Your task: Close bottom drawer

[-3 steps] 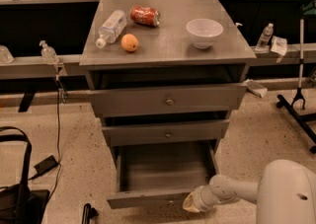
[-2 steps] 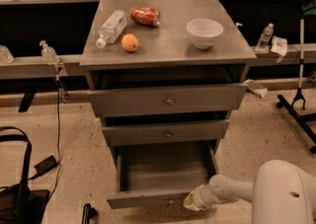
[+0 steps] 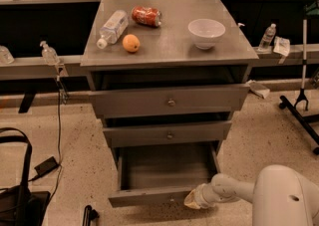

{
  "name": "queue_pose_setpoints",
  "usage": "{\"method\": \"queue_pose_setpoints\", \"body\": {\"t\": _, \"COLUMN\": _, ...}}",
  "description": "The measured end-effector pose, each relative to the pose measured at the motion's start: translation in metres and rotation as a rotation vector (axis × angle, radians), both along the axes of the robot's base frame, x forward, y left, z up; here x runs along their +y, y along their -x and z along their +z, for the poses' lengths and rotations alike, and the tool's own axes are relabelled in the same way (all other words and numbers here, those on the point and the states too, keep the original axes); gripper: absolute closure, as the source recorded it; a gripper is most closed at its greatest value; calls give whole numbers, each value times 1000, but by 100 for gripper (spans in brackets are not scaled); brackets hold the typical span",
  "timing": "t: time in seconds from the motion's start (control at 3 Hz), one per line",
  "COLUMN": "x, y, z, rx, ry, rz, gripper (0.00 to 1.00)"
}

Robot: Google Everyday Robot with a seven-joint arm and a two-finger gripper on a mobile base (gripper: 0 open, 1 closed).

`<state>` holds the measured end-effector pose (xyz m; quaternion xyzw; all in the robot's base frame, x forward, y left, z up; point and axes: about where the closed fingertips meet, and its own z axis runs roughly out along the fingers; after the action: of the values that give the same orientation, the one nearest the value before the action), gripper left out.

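Note:
The bottom drawer (image 3: 164,172) of the grey metal cabinet stands pulled far out, its deep grey tray open and empty. Its slim front (image 3: 144,197) faces me low in the view. My gripper (image 3: 193,200) is at the right end of that front, at or against it, on the end of the white arm that reaches in from the lower right. The middle drawer (image 3: 167,133) and the top drawer (image 3: 169,100) stick out a little.
On the cabinet top (image 3: 169,46) lie a plastic bottle (image 3: 112,27), a red can (image 3: 146,15), an orange (image 3: 131,43) and a white bowl (image 3: 206,32). A black bag (image 3: 17,195) and cable lie on the floor at left. A black stand (image 3: 301,100) is at right.
The arm's white body has shifted slightly to the left. The gripper stays at the drawer front's right end, and the drawer looks slightly less far out than before.

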<state>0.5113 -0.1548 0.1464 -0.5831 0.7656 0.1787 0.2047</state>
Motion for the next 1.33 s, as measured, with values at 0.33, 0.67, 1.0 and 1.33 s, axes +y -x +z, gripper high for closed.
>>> {"method": "queue_pose_setpoints", "body": {"t": 0.33, "x": -3, "y": -15, "z": 5, "rx": -26, "ry": 15, "rz": -6, "gripper": 100}}
{"method": "queue_pose_setpoints", "body": {"t": 0.67, "x": -3, "y": -15, "z": 5, "rx": -26, "ry": 15, "rz": -6, "gripper": 100}}
{"method": "queue_pose_setpoints", "body": {"t": 1.0, "x": -5, "y": -29, "z": 7, "rx": -41, "ry": 1, "rz": -16, "gripper": 100}}
{"method": "queue_pose_setpoints", "body": {"t": 1.33, "x": -5, "y": -28, "z": 7, "rx": -41, "ry": 1, "rz": -16, "gripper": 100}}
